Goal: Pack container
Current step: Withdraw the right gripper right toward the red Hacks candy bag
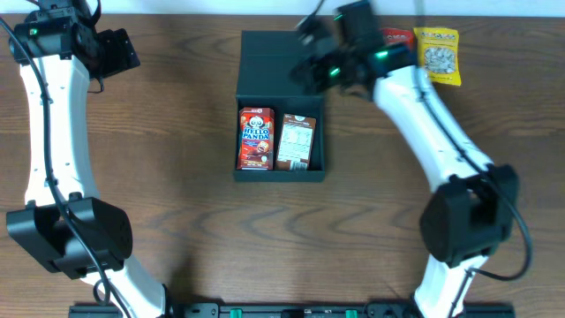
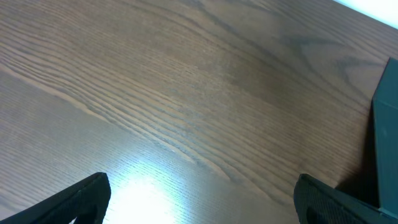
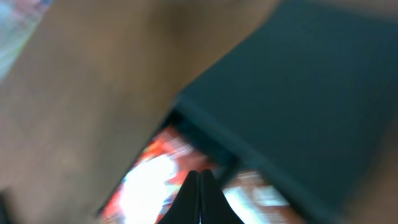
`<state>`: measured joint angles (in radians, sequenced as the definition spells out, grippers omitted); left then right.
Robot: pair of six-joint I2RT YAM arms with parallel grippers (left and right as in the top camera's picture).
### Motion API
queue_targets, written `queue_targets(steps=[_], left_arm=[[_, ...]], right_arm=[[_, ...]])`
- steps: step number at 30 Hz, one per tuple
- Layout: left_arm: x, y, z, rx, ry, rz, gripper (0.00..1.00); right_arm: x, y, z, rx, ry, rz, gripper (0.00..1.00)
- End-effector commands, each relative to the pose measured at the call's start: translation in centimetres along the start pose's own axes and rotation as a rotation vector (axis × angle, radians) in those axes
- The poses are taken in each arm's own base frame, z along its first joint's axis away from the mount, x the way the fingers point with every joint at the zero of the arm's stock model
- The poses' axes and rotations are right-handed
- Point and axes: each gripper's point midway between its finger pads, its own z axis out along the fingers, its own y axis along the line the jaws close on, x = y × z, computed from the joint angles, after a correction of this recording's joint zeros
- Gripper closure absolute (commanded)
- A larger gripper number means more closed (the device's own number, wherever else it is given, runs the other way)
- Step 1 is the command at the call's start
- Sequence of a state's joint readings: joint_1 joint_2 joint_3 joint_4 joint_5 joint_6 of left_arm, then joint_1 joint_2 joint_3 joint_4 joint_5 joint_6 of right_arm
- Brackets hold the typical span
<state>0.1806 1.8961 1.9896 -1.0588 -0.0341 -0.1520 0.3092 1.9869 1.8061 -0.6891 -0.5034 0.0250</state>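
Two packs, a red snack box (image 1: pixel 256 139) and a brown one (image 1: pixel 296 141), sit side by side in the container (image 1: pixel 274 62), mid-table. Right gripper (image 3: pixel 200 193) pinched shut, empty, over its flap. Left gripper (image 2: pixel 202 199) spread wide, well apart at left.

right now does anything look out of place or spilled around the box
Nothing spilled or damaged. Only oddity: a yellow snack bag and a red pack lie outside the container, beyond its far right corner.
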Motion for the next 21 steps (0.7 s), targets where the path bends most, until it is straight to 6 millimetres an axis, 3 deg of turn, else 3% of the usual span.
queue_targets(steps=[1,5,9,14,16,18,19,20,21], left_arm=[[-0.5,0.4,-0.5,-0.016,-0.018,0.009,0.05],[-0.5,0.4,-0.5,-0.016,-0.019,0.009,0.05],[-0.5,0.4,-0.5,-0.016,-0.019,0.009,0.05],[-0.5,0.4,-0.5,-0.016,-0.017,0.009,0.05],[-0.5,0.4,-0.5,-0.016,-0.018,0.009,0.05],[-0.5,0.4,-0.5,-0.016,-0.018,0.009,0.05],[-0.5,0.4,-0.5,-0.016,-0.018,0.009,0.05],[-0.5,0.4,-0.5,-0.016,-0.018,0.009,0.05],[-0.5,0.4,-0.5,-0.016,-0.018,0.009,0.05]], right_arm=[[-1.4,-7.1,-2.5,0.29,-0.056,0.009,0.97],[-2.2,-14.7,-5.1,0.562,-0.12,0.053,0.98],[-2.7,-18.8,-5.7,0.621,-0.175,0.083,0.99],[0.2,-24.4,-4.7,0.664,-0.152,0.225,0.94],[1.4,-25.9,-4.4,0.674,-0.136,0.269,0.84],[2.4,-27.1,-4.2,0.684,-0.117,0.289,0.66],[3.0,-27.7,-4.1,0.688,-0.106,0.299,0.54],[3.5,-28.2,-4.2,0.693,-0.098,0.311,0.3],[3.8,-28.7,-4.2,0.698,-0.093,0.319,0.12]])
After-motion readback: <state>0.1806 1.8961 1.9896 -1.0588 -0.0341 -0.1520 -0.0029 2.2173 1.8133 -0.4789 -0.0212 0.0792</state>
